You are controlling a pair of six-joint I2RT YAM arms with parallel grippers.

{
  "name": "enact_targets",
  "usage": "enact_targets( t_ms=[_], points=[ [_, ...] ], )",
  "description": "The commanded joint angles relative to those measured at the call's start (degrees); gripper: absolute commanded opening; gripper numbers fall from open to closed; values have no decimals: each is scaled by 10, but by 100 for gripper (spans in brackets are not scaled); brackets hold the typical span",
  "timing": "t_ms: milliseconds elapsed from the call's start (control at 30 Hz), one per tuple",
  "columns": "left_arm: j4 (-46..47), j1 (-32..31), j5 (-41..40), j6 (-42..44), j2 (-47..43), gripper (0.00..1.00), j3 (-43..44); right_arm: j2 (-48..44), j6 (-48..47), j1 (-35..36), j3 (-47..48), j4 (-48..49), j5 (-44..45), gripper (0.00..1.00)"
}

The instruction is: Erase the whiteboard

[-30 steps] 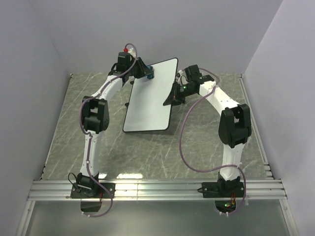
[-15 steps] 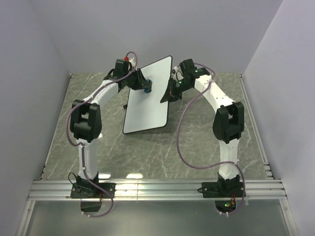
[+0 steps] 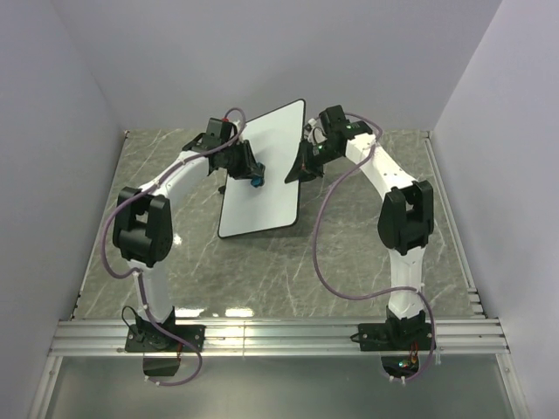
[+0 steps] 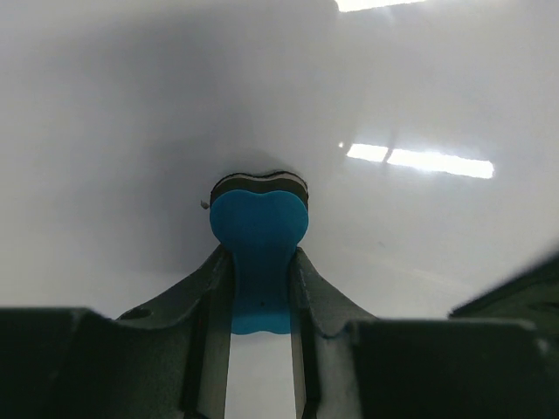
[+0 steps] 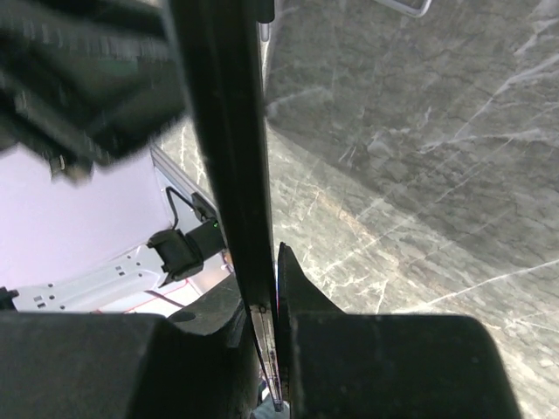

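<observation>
grey marbled table under the whiteboard, meeting its near edge. whiteboard tilted, far edge lifted off the table, face blank white with ceiling-light glare. right gripper at the whiteboard's right edge, pinching the thin black rim between both fingers. left gripper over the whiteboard's left half, clamped tight on a small blue eraser. eraser's dark felt end pressed flat against the whiteboard's face, blue body sticking out past the fingertips.
</observation>
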Motion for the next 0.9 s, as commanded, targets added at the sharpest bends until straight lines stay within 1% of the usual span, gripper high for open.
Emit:
enact_targets(
  t_ms=[0, 133, 167, 233, 267, 300, 367, 433, 500, 533, 633, 800, 867],
  points=[
    [-19, 24, -47, -4, 27, 0, 35, -3, -16, 27, -71, -4, 88, 0],
    [-35, 43, -46, -11, 91, 0, 89, -31, -8, 27, -118, 16, 89, 0],
    [-39, 51, -40, -16, 101, 0, 116, -36, -5, 27, -125, 24, 88, 0],
    [-49, 57, -31, -21, 120, 0, 141, -47, -4, 27, -141, 28, 91, 0],
    [-53, 58, -24, -26, 124, 0, 169, -48, -4, 28, -145, 30, 93, 0],
    [-53, 57, 3, -25, 126, 0, 180, -50, -6, 28, -148, 30, 96, 0],
    [-53, 48, 26, -28, 125, 0, 199, -52, -7, 27, -150, 28, 99, 0],
    [-47, 40, 67, -27, 106, 0, 191, -48, -7, 28, -143, 28, 100, 0],
    [-29, 26, 97, -29, 87, 0, 157, -43, -6, 28, -135, 27, 101, 0],
    [-21, 15, 104, -31, 65, 0, 130, -39, -4, 28, -129, 29, 101, 0],
    [-16, 4, 117, -35, 28, 0, 105, -28, 1, 28, -115, 33, 96, 0],
    [-49, -3, 105, -36, 4, 0, 100, -9, 14, 28, -97, 45, 88, 0],
    [-62, -1, 78, -27, 6, 0, 114, -4, 18, 27, -89, 52, 84, 0]
  ],
)
